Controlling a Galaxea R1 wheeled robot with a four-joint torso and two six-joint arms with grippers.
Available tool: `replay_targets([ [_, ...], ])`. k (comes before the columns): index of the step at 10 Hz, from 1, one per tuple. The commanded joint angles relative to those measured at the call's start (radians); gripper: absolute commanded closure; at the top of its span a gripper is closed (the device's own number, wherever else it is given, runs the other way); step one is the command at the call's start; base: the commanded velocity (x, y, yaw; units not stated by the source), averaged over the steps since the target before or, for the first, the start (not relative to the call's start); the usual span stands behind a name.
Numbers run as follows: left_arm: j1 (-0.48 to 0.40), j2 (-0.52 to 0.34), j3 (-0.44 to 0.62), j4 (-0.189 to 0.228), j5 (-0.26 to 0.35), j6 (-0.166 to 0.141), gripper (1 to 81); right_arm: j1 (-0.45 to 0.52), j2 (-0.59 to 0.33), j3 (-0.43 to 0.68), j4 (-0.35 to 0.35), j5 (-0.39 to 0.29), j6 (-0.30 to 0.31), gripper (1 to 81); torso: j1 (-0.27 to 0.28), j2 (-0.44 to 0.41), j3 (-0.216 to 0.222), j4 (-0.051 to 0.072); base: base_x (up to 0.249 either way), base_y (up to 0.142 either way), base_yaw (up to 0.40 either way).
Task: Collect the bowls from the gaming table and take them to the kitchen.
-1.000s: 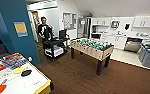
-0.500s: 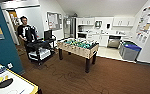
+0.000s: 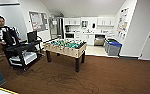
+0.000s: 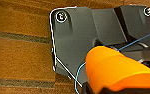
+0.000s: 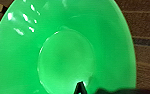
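Right wrist view: green bowl (image 5: 63, 50) close up, hollow bare inside, brown carpet (image 5: 146, 37) past its rim, whether held impossible to tell. Left wrist view: orange bowl (image 4: 116, 70) close against the dark wrist plate over the same carpet, fingers' state likewise impossible to tell. Head view: kitchen (image 3: 91, 30) well ahead with white cabinets, blue bins (image 3: 113, 47) beside it, foosball table (image 3: 66, 48) between, person (image 3: 2, 31) behind a black cart (image 3: 22, 53) at left.

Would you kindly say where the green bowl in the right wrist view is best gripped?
At its rim, I'd judge. The green bowl is shallow with a thin flaring wall, so fingers pinching across the edge from outside would likely hold better than anything on its smooth rounded base.
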Motion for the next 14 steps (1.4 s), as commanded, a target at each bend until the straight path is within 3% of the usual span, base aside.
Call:
replay_targets([
  [1, -0.03, -0.015, -0.01, 0.001, 0.048, 0.006, 81.1, 0.029, -0.01, 0.002, -0.014, -0.042, -0.001, 81.1, 0.0, 0.0, 0.0, 0.0, 0.0, 0.0, -0.392],
  [8, -0.03, -0.023, -0.011, -0.008, 0.047, 0.006, 81.1, 0.027, -0.01, 0.002, -0.016, -0.042, -0.003, 81.1, 0.0, 0.0, 0.0, 0.0, 0.0, 0.0, -0.365],
  [14, -0.03, -0.023, -0.011, -0.005, 0.048, 0.005, 81.1, 0.03, -0.01, 0.0, -0.016, -0.042, -0.003, 81.1, 0.0, 0.0, 0.0, 0.0, 0.0, 0.0, -0.019],
])
